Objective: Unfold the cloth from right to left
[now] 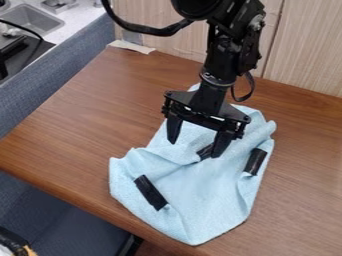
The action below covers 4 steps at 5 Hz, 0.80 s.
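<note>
Camera view, wood-grain counter [87, 122], black arm [230, 55] hanging from the top edge, rumpled light-blue cloth [200, 192] on the counter beneath, gripper [194, 149] over it, fingers [224, 141] spread apart, black strips [150, 192] on the cloth.

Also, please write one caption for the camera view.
Open black gripper over a partly folded light-blue cloth with black strips, on a wood-grain table.

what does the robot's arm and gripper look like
The arm is black, with chunky joints, a silvery ring near the wrist and a thick black cable. The gripper is black too, with a wide crossbar and two tapering fingers.
</note>
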Motion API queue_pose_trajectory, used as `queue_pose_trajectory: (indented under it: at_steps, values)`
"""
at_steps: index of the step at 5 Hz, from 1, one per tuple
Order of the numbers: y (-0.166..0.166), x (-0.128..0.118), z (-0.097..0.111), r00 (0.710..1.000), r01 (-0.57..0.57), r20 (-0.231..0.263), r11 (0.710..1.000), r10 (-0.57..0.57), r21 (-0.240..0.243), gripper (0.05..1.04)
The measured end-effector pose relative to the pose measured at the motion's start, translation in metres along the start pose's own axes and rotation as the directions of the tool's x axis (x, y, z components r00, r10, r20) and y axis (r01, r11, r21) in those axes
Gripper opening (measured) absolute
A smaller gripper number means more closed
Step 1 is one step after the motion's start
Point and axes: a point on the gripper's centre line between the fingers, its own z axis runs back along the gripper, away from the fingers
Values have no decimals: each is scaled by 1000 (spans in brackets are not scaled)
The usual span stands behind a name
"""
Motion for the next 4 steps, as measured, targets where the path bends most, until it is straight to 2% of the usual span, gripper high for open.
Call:
queue_pose_trajectory:
  at_steps: [4]
  values:
    - [1,-6,-27,996,28,-81,999,-25,33,1000]
